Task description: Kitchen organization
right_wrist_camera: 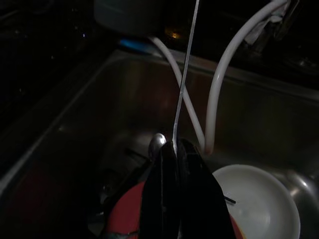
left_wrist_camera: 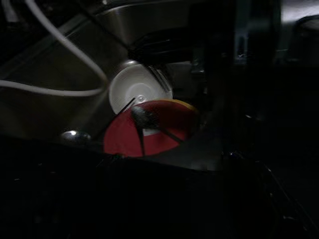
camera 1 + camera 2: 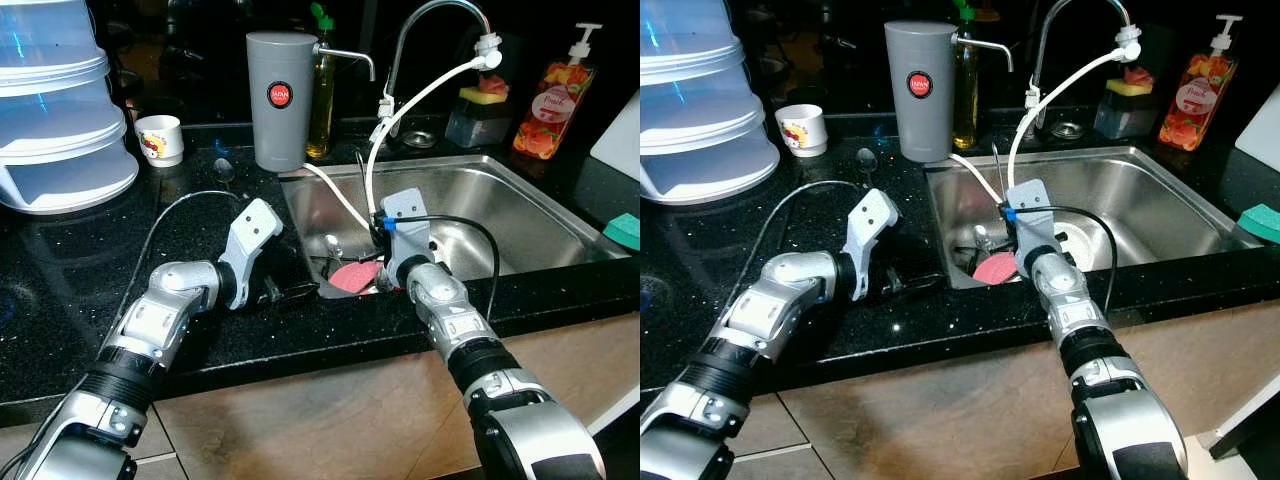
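While the right claw (image 1: 175, 149) pinches a thin silver utensil handle (image 1: 184, 79) over the steel sink (image 3: 520, 200), lifting it clear seems next; left claw (image 3: 290, 293): unclear.

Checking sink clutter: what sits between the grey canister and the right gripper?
Two white hoses cross that stretch of the steel sink, running from the grey canister and faucet down toward the right gripper; seen in both eye views and the right wrist view.

- Countertop (image 3: 200, 330) — black, speckled; sink (image 3: 520, 215) — bare steel
- Plate (image 2: 149, 132) red; bowl (image 2: 134, 89) white
- Canister (image 3: 282, 100) grey, red round label
- Soap bottle (image 3: 552, 105) orange, white pump
- Cup (image 3: 160, 138) white, red print
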Controlling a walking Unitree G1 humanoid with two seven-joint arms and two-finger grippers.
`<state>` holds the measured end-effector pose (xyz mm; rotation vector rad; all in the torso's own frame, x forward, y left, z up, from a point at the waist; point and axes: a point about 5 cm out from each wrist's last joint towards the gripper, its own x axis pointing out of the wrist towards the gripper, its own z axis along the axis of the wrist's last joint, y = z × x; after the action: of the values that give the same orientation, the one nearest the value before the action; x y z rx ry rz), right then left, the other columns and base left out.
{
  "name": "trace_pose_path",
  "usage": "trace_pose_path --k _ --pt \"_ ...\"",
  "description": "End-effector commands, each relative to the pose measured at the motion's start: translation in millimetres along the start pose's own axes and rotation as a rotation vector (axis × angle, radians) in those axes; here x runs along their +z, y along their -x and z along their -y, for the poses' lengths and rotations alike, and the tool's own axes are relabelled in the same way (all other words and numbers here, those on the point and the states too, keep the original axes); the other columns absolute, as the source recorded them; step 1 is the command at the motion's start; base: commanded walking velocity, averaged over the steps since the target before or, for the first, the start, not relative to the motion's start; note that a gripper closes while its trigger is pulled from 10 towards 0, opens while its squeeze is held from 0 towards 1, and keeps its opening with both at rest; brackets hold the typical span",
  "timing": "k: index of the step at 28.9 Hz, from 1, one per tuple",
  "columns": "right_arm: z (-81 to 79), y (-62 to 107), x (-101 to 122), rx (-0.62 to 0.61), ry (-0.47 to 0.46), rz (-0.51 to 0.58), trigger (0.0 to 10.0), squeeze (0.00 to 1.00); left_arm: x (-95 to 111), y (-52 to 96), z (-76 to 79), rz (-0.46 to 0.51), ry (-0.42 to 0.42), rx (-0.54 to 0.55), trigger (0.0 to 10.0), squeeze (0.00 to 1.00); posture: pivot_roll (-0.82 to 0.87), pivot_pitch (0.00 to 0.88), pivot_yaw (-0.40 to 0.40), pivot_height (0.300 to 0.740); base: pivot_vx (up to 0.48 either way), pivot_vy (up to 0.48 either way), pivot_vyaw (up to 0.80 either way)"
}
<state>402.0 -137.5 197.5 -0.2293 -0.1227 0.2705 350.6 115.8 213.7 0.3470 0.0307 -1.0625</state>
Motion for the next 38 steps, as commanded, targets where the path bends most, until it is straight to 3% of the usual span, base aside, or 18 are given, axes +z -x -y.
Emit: trace_pose_path --k 1,3,4,6,10,11,15,17,18,20,21,22,23,24,26,29,31,38 --pt "-1.3 -1.3 -0.4 0.012 0.002 -0.008 10.0 0.0 7.0 0.5 0.8 0.011 -0.024 -0.031 10.0 0.0 0.07 0.05 0.007 0.74 0.0 0.0 0.0" --pt "-1.3 -1.3 -0.4 0.012 0.002 -0.008 10.0 0.0 7.0 0.5 0.8 0.011 -0.024 -0.031 10.0 0.0 0.07 0.05 0.007 0.74 0.0 0.0 0.0" --pt "-3.0 -1.3 -3.0 0.024 -0.015 -0.02 10.0 0.95 8.1 0.9 0.0 0.01 -0.03 -0.033 10.0 0.0 0.07 0.049 0.005 0.74 0.0 0.0 0.0" --pt "-3.7 -1.3 -3.9 0.03 -0.027 -0.025 10.0 1.0 8.2 1.3 -0.8 0.006 -0.033 -0.031 10.0 0.0 0.07 0.049 0.005 0.74 0.0 0.0 0.0" --pt "-2.6 -1.7 -3.4 0.005 -0.015 -0.021 10.0 1.0 8.6 4.4 -4.5 0.002 -0.045 -0.009 10.0 0.0 0.07 0.047 0.004 0.74 0.0 0.0 0.0" --pt "-1.5 -1.9 -3.0 -0.012 -0.01 -0.019 10.0 0.0 8.7 5.3 -6.3 0.0 -0.051 0.005 10.0 0.0 0.07 0.046 0.001 0.74 0.0 0.0 0.0" --pt "3.4 -2.8 2.0 -0.061 -0.023 0.011 10.0 0.0 6.7 8.2 -25.1 -0.042 -0.063 0.187 10.0 0.0 0.08 0.047 -0.002 0.74 0.0 0.0 0.0" --pt "4.2 -4.4 10.7 -0.074 -0.084 0.066 10.0 0.0 5.5 15.4 -49.1 -0.08 -0.03 0.4 10.0 0.0 0.08 0.049 -0.006 0.74 0.0 0.0 0.0" --pt "4.2 -4.4 10.7 -0.074 -0.084 0.066 10.0 0.0 5.5 15.4 -49.1 -0.08 -0.03 0.4 10.0 0.0 0.08 0.049 -0.006 0.74 0.0 0.0 0.0" --pt "-3.7 -6.8 22.1 -0.03 -0.175 0.135 10.0 0.0 9.0 27.4 -73.7 -0.103 0.002 0.603 10.0 0.0 0.08 0.05 -0.007 0.74 0.0 0.0 0.0" --pt "-3.7 -6.8 22.1 -0.03 -0.175 0.135 10.0 0.0 9.0 27.4 -73.7 -0.103 0.002 0.603 10.0 0.0 0.08 0.05 -0.007 0.74 0.0 0.0 0.0" --pt "-12.2 -7.8 26.2 0.022 -0.213 0.158 10.0 0.0 11.2 34.1 -83.9 -0.092 0.042 0.691 10.0 0.3 0.08 0.052 -0.008 0.74 0.0 0.0 0.0" --pt "-12.2 -7.8 26.2 0.022 -0.213 0.158 10.0 0.0 11.2 34.1 -83.9 -0.092 0.042 0.691 10.0 0.3 0.08 0.052 -0.008 0.74 0.0 0.0 0.0" --pt "-24.1 -7.8 30.3 0.09 -0.236 0.181 10.0 0.0 12.7 42.4 -93.6 -0.089 0.074 0.781 10.0 1.0 0.08 0.056 -0.005 0.74 0.0 0.0 0.0" --pt "-50.0 -3.8 37.9 0.217 -0.252 0.225 10.0 0.0 11.9 57.4 -107.3 -0.104 0.126 0.91 10.0 1.0 0.08 0.061 0.002 0.74 0.0 0.0 0.0" --pt "-59.7 -0.9 41.0 0.25 -0.255 0.243 10.0 0.0 9.7 63.0 -111.1 -0.125 0.141 0.951 10.0 1.0 0.07 0.063 0.005 0.74 0.0 0.0 0.0" --pt "-73.7 5.8 44.4 0.28 -0.269 0.268 10.0 0.0 2.6 78.1 -117.8 -0.171 0.164 1.049 10.0 1.0 0.06 0.076 0.011 0.74 0.0 0.0 0.0" --pt "-81.7 13.5 43.2 0.296 -0.299 0.277 10.0 0.0 -7.4 96.9 -124.1 -0.222 0.185 1.169 10.0 1.0 0.06 0.096 0.011 0.74 0.0 0.0 0.0"
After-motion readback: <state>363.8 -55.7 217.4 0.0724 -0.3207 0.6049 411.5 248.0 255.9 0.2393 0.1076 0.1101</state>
